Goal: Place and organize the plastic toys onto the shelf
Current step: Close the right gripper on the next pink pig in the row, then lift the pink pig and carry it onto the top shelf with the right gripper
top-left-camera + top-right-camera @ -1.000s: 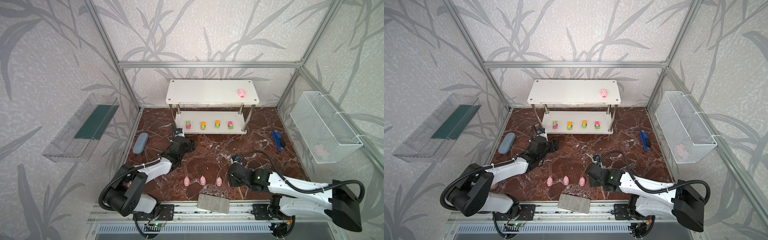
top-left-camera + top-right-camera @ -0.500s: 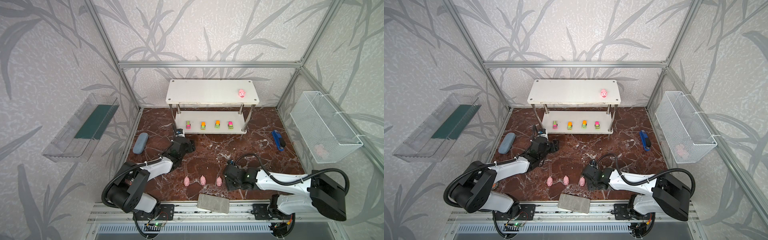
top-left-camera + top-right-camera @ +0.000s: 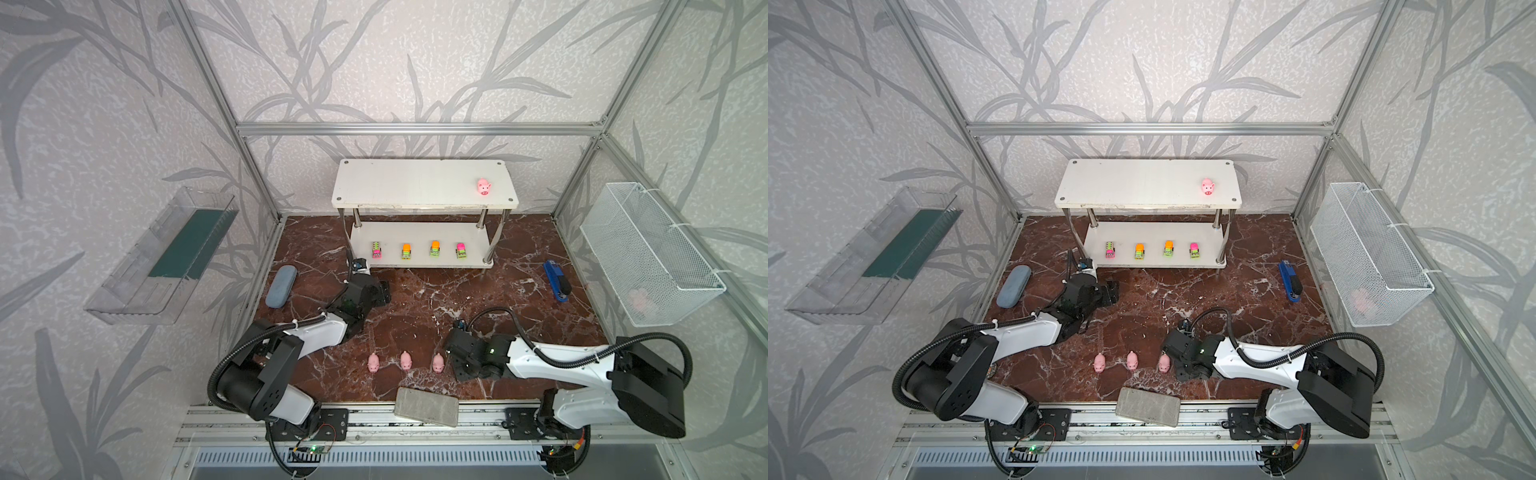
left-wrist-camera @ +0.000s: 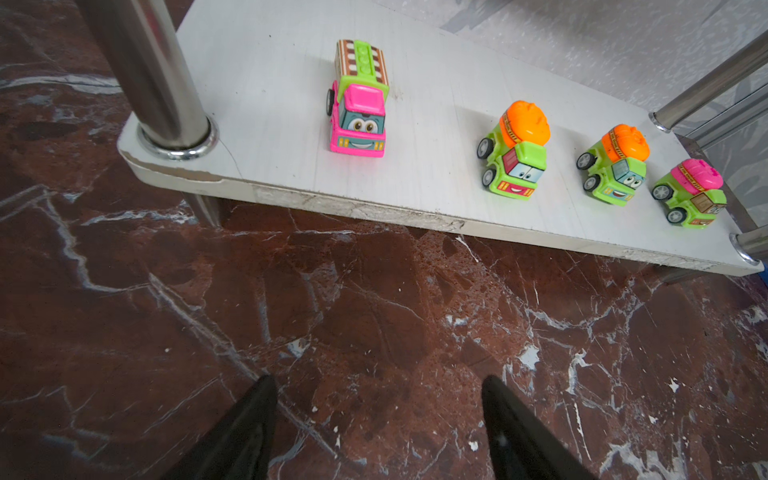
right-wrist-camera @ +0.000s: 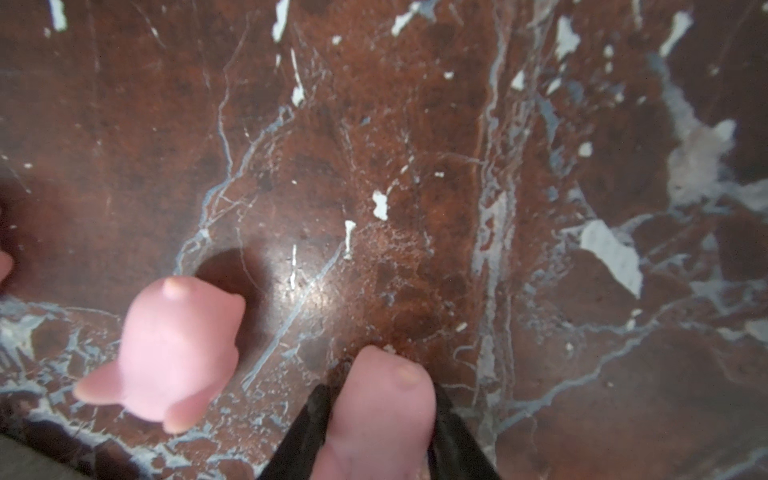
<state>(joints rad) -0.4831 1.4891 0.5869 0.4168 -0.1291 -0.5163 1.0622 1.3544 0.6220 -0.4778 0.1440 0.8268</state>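
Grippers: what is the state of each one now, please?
Left gripper: open, holding nothing.
Right gripper: closed on a pink pig.

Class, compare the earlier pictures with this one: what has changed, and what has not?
The right gripper came down and closed on the rightmost floor pig. Unchanged: the left gripper open by the shelf, four trucks, other pigs.
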